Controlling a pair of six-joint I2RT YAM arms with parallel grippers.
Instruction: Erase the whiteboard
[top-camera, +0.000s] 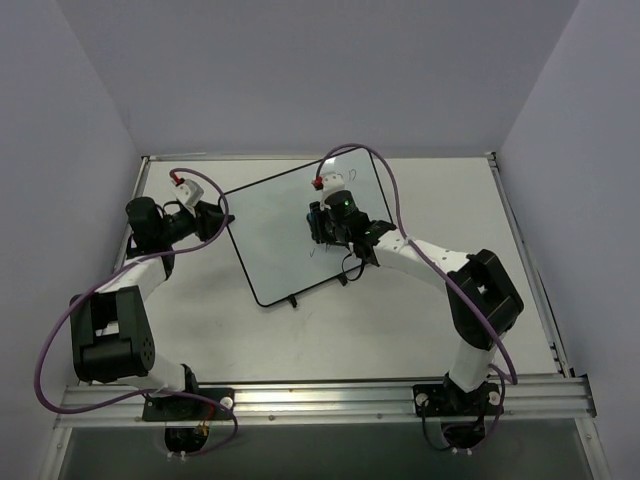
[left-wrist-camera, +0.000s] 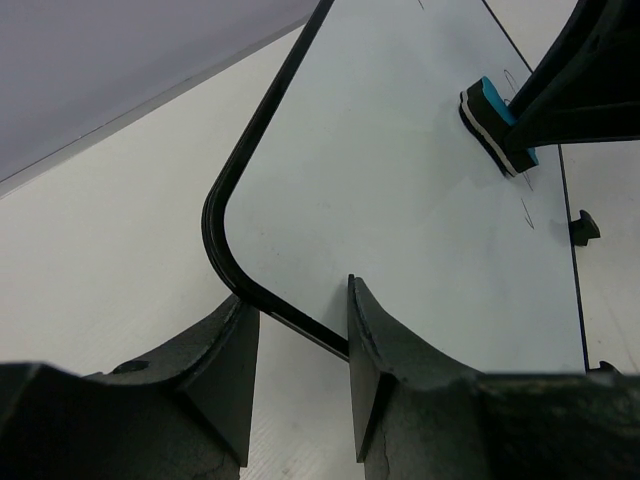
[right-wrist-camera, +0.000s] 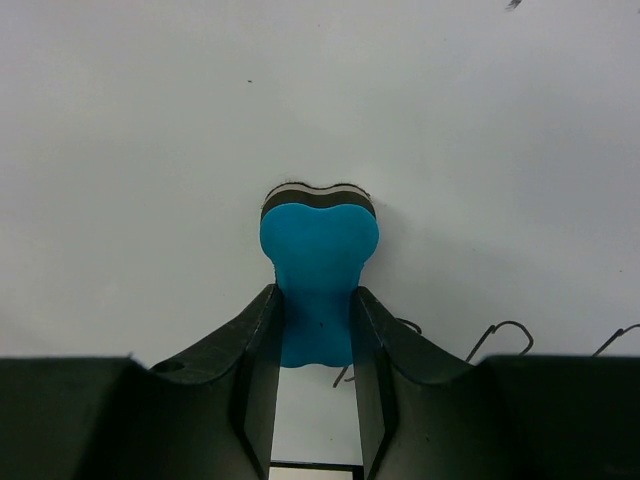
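The arms rise from the near edge of the desk (top-camera: 420, 320) and reach toward its far half. The whiteboard (top-camera: 275, 235) lies there, turned at an angle. One corner points toward the near edge, and the opposite corner sits close to the far edge, about mid-width. Two small black feet (top-camera: 293, 300) stick out from the board's near right side.

The left fingers (top-camera: 217, 218) are at the board's left corner, toward the left edge of the desk. In the left wrist view the left fingers (left-wrist-camera: 297, 292) stand partly open astride the black frame beside that rounded corner. One tip is over the white face and the other over the desk, and I cannot tell whether they press on the frame.

Farther in, near the board's middle, the right fingers (top-camera: 318, 225) are closed on a blue eraser (right-wrist-camera: 318, 235). It is squeezed narrow between them, and its black-and-white pad lies against the board (right-wrist-camera: 150, 150). Thin dark scribbles (right-wrist-camera: 500, 335) lie just beside the eraser, toward the near right side of the board. A faint mark (top-camera: 352, 176) shows near the far corner.
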